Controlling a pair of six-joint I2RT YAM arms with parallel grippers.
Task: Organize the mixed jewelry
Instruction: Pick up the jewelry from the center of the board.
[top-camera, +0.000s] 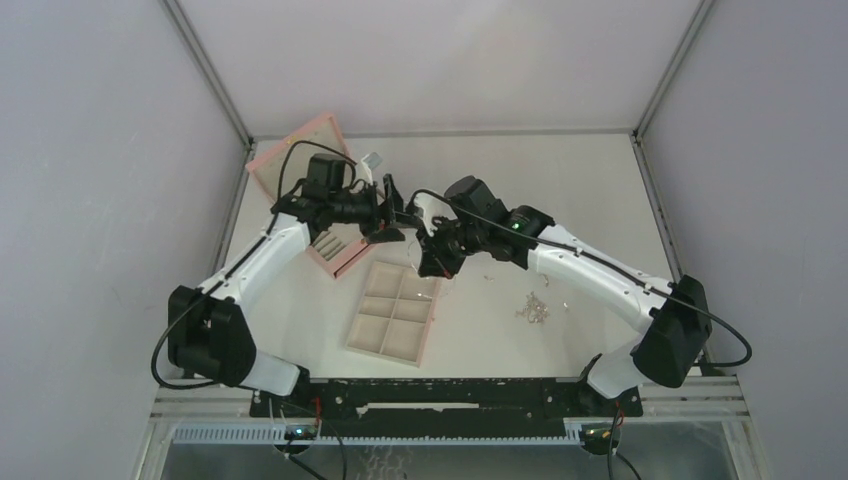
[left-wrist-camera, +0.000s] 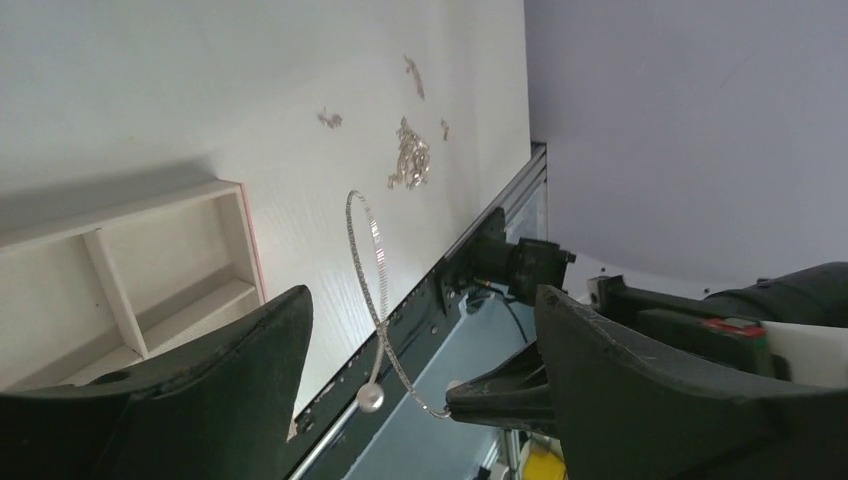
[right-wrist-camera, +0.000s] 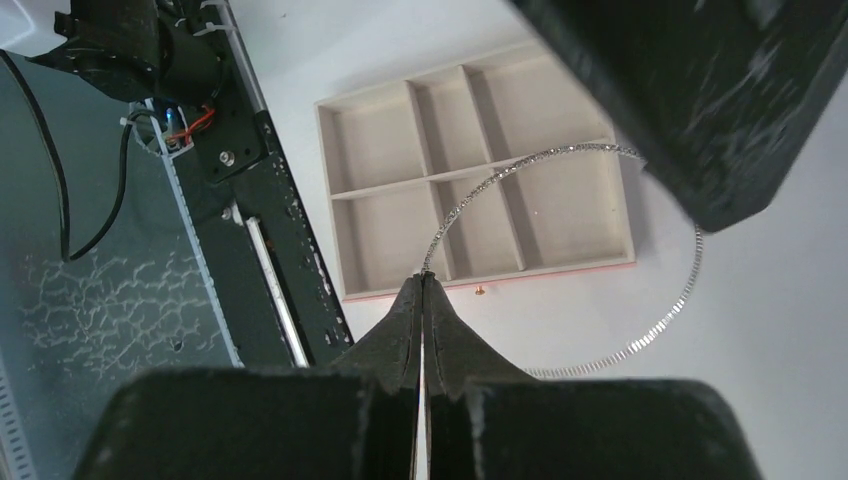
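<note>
A thin silver chain necklace (right-wrist-camera: 545, 153) hangs in a loop above the beige tray (right-wrist-camera: 330, 150), one end pinched in my right gripper (right-wrist-camera: 422, 278), which is shut on it. In the left wrist view the necklace (left-wrist-camera: 379, 262) dangles with a small bead (left-wrist-camera: 370, 399) at its low end, between the wide-apart fingers of my left gripper (left-wrist-camera: 420, 300), which is open and does not touch it. From above, the left gripper (top-camera: 388, 212) and right gripper (top-camera: 432, 262) meet over the tray's far edge. A pile of small silver pieces (top-camera: 533, 308) lies on the table to the right.
The beige six-compartment tray (top-camera: 380, 305) sits in front of the arms. A pink box (top-camera: 310, 190) stands open at the back left, under the left arm. A tiny gold stud (right-wrist-camera: 480, 291) lies beside the tray. A few loose pieces (left-wrist-camera: 328, 118) lie near the pile.
</note>
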